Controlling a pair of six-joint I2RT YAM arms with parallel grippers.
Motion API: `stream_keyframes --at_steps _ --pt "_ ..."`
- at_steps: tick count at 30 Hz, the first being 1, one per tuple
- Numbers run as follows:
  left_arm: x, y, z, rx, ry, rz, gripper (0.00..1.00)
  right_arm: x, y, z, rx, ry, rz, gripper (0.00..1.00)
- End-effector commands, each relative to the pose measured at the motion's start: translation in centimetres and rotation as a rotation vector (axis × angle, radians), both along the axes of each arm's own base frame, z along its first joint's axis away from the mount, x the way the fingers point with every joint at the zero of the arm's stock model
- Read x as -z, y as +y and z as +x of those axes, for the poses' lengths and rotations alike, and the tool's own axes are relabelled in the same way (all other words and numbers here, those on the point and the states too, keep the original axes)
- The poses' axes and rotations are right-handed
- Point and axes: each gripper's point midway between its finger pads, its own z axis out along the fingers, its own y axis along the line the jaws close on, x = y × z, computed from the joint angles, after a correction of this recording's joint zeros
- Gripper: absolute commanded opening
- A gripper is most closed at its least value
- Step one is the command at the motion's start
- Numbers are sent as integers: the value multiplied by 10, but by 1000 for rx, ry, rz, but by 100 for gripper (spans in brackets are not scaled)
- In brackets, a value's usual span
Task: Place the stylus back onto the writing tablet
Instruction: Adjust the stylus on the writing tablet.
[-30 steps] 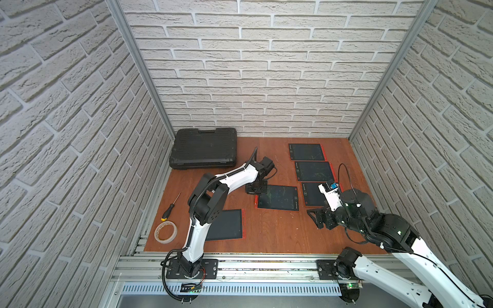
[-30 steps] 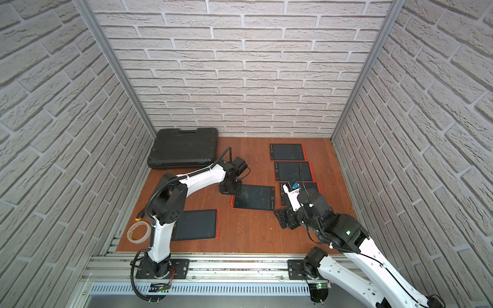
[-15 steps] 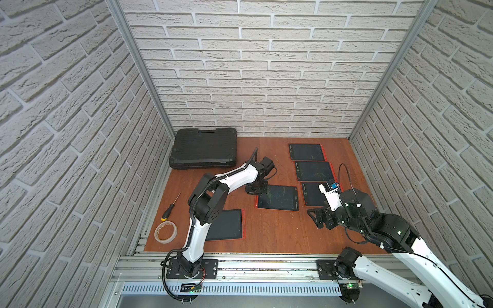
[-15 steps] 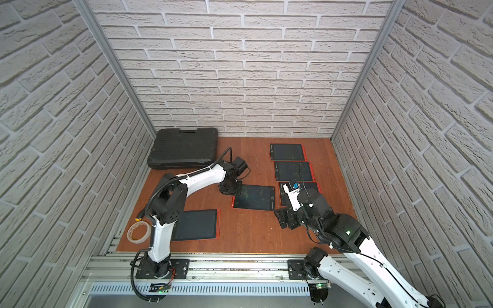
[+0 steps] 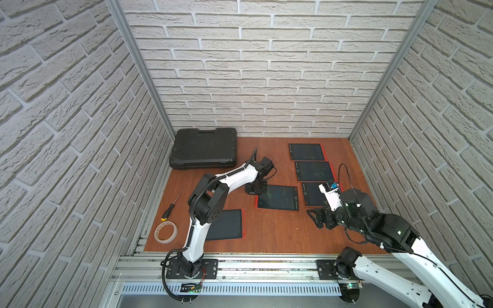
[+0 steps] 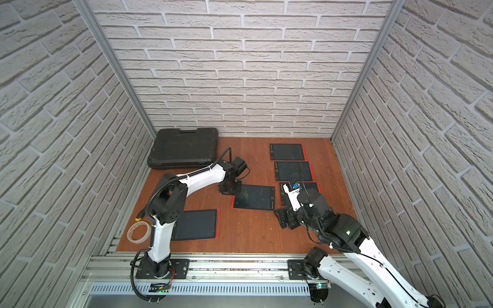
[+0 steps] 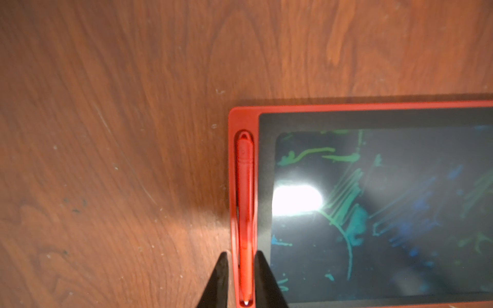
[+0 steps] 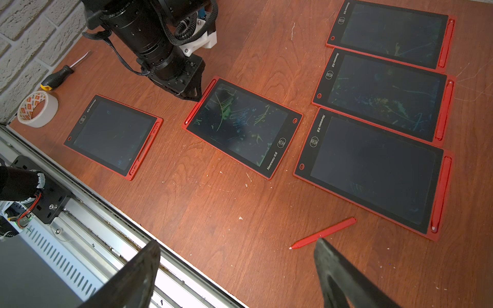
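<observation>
In the left wrist view a red stylus (image 7: 245,213) lies in the side slot of a red-framed writing tablet (image 7: 265,186) with green scribbles on its screen. My left gripper (image 7: 241,253) straddles the slot. Its fingers stand slightly apart on either side of the stylus, not pinching it. In both top views this tablet (image 5: 277,198) (image 6: 253,197) lies mid-table with the left gripper (image 5: 255,190) at its left edge. A second red stylus (image 8: 322,233) lies loose on the wood by my wide-open, empty right gripper (image 8: 237,241) (image 5: 316,216).
Three more tablets (image 5: 314,171) lie in a column at the right, and another tablet (image 5: 225,224) at the front left has an empty slot. A black case (image 5: 204,148), a screwdriver (image 5: 170,206) and a tape roll (image 5: 165,232) sit along the left side.
</observation>
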Motion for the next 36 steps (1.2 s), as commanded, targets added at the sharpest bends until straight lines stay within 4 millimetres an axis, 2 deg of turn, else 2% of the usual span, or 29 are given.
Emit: stream_keyframes --at_steps 1,3,10,22,36 --pt "1 12 -6 -5 29 15 20 -5 5 5 -5 -29 19 89" --pt "4 8 -8 -13 48 -19 20 -6 5 5 -7 -31 19 89" --pt "9 -3 -15 -46 74 -103 36 -6 4 6 -3 -33 19 90" --pt "15 -21 -27 -92 113 -220 36 -5 4 6 0 -31 17 89" --pt "4 -43 -44 -77 120 -300 36 -5 3 6 3 -31 18 89"
